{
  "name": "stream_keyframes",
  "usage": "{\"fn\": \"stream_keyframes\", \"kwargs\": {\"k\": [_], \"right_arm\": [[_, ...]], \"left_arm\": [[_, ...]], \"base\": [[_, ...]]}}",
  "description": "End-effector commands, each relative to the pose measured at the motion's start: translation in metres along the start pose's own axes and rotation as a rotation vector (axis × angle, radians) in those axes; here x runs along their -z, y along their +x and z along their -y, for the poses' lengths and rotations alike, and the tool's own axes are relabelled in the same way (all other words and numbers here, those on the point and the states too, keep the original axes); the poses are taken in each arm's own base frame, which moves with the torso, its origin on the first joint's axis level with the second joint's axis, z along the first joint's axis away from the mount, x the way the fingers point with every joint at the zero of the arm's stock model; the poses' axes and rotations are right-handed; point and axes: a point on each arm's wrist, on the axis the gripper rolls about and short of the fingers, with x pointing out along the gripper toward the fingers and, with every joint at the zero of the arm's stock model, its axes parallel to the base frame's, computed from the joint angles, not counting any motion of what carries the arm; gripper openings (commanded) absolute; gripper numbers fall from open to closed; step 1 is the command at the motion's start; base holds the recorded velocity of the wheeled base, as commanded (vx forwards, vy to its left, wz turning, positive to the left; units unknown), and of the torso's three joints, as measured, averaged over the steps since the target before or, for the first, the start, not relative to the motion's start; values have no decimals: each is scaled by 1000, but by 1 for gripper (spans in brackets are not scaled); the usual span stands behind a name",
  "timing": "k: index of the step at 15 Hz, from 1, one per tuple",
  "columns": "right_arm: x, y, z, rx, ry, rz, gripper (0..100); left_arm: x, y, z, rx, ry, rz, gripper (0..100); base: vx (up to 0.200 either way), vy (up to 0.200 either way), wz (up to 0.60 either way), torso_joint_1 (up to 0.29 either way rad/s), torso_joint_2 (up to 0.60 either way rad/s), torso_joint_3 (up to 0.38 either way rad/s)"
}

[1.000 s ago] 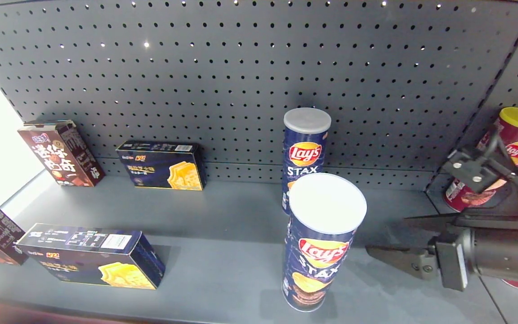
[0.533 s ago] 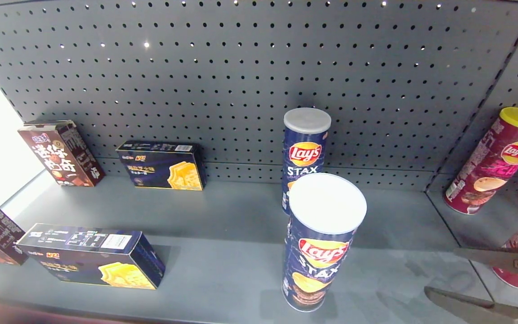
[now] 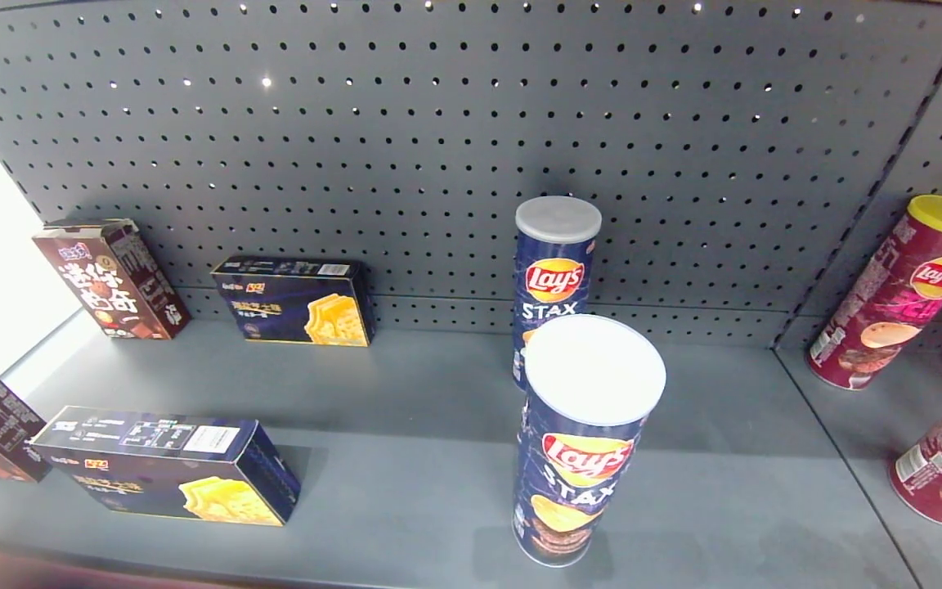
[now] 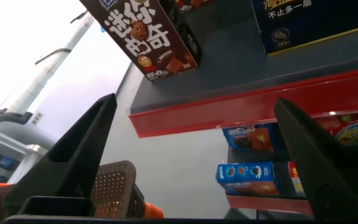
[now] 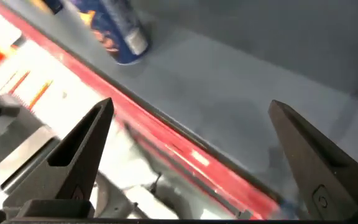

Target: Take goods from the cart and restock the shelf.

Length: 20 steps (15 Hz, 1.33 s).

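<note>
Right end effector (image 5: 191, 104), spread and empty, is held over the front edge of the grey metal shelf (image 3: 724, 491), where a dark-blue cylindrical chip can (image 3: 581, 458) stands upright. Left end effector (image 4: 196, 99), also spread and empty, is seen below shelf level near a brown perforated basket (image 4: 114, 186); that arm is judged nearer the next goods.

Front blue can (image 3: 579, 466) stands upright on shelf (image 3: 405, 409) (white lid), rear can (image 3: 554, 282) behind.
</note>
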Motion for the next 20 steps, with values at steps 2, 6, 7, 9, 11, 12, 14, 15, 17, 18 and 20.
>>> {"fn": "stream_keyframes", "kwargs": {"k": [2, 6, 7, 9, 11, 12, 14, 15, 17, 18, 20], "right_arm": [[36, -25, 7, 107, 30, 101, 100], [106, -40, -4, 678, 106, 184, 100], [111, -40, -2, 754, 86, 178, 100], [111, -43, 1, 907, 73, 208, 100], [112, -42, 1, 898, 6, 217, 100], [112, -41, 1, 875, -21, 213, 100], [113, -40, 1, 827, -27, 220, 100], [113, -39, 1, 827, -28, 228, 100], [113, -36, 3, 826, -38, 281, 100], [114, -35, 4, 821, -41, 302, 100], [114, -32, 2, 637, -57, 311, 100]], "left_arm": [[0, 0, 0, 0, 0, -1, 100], [4, 1, 3, 4, 12, -12, 100], [4, 2, 4, 6, 15, -15, 100], [6, 2, 6, 14, 21, -18, 100], [7, 3, 6, 15, 25, -21, 100], [7, 3, 6, 12, 22, -20, 100], [6, 2, 4, -3, 20, -24, 100], [6, 2, 4, -6, 20, -25, 100], [5, 2, 3, -11, 15, -23, 100], [5, 2, 3, -11, 15, -23, 100], [5, 2, 3, -10, 16, -24, 100]], "base": [[0, 0, 0, 0, 0, 0], [0, 0, 0, 0, 0, 0], [0, 0, 0, 0, 0, 0], [0, 0, 0, 0, 0, 0], [0, 0, 0, 0, 0, 0], [0, 0, 0, 0, 0, 0], [0, 0, 0, 0, 0, 0], [0, 0, 0, 0, 0, 0], [0, 0, 0, 0, 0, 0], [0, 0, 0, 0, 0, 0], [0, 0, 0, 0, 0, 0]]}}
